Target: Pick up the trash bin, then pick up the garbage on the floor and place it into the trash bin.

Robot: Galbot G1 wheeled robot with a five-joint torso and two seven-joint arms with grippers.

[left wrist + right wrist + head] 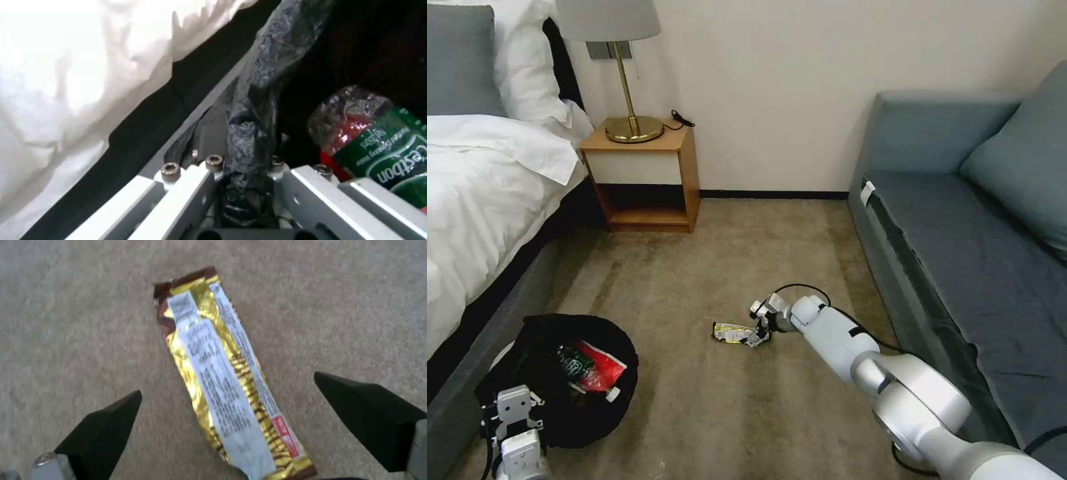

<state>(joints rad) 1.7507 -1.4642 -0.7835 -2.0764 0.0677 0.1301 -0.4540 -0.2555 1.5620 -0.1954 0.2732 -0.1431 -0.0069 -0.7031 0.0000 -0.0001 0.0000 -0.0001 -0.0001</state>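
The right gripper (pixel 227 396) holds its black wedge-tipped jaws spread on either side of the flat, crinkly gold-and-white snack wrapper (pixel 227 383), which lies on the short-pile beige carpet (pixel 694 267) beside the grey sofa (pixel 960 267). The left gripper (pixel 242 186) has its metal jaws pinching the crumpled black plastic liner at the trash bin (pixel 557 380) rim, next to the bed (pixel 487 193). Inside the bin lie a clear bottle with a green label (pixel 378 143) and a red-and-white packet (pixel 602 370).

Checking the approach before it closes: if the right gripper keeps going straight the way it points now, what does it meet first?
Probably the snack wrapper: the open right gripper straddles it, with carpet beneath. How much gap remains is unclear.
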